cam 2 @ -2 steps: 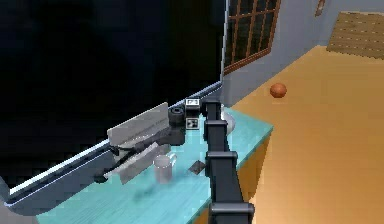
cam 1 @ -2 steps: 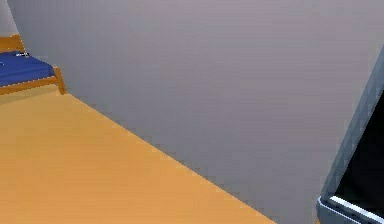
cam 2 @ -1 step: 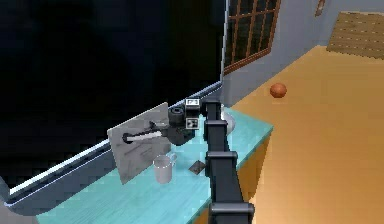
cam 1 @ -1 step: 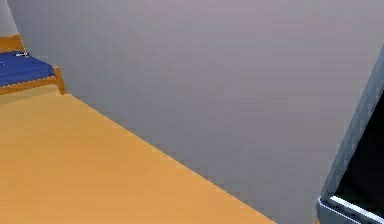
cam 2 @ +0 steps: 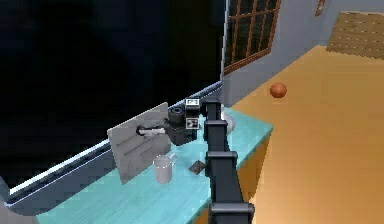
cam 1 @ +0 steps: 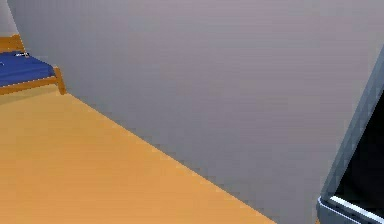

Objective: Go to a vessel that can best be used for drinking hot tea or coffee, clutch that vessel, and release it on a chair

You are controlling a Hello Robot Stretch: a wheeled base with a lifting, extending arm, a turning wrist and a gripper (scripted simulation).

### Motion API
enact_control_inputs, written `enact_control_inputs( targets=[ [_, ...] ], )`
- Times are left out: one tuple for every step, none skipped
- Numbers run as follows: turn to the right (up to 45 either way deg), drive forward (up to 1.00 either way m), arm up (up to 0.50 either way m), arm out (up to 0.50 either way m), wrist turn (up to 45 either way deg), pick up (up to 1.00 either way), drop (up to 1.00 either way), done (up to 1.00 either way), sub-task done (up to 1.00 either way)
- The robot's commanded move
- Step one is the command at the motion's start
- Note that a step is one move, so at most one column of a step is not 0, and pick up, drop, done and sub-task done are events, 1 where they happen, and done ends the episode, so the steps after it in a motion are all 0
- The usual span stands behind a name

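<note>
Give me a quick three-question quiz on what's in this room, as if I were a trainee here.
1. True or false: the pale cup stands on the teal tabletop.
2. What lies on the floor in the arm side view? A) a round orange-brown ball B) a shoe C) a book
3. Fill in: the bed in the forward view has a ___ cover.
Key: 1 true; 2 A; 3 blue.

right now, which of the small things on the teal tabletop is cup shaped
The white cup, standing upright in front of the grey board. The small dark thing beside it, nearer the arm, lies low and flat.
</note>
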Motion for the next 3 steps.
enact_control_inputs(
  targets=[
    [0.0, 0.00, -0.30, 0.00, 0.0, 0.00, 0.00, 0.00, 0.00],
    [0.0, 0.00, 0.00, 0.00, 0.0, 1.00, 0.00, 0.00, 0.00],
    [0.0, 0.00, 0.10, 0.00, 0.0, 0.00, 0.00, 0.00, 0.00]
  ],
)
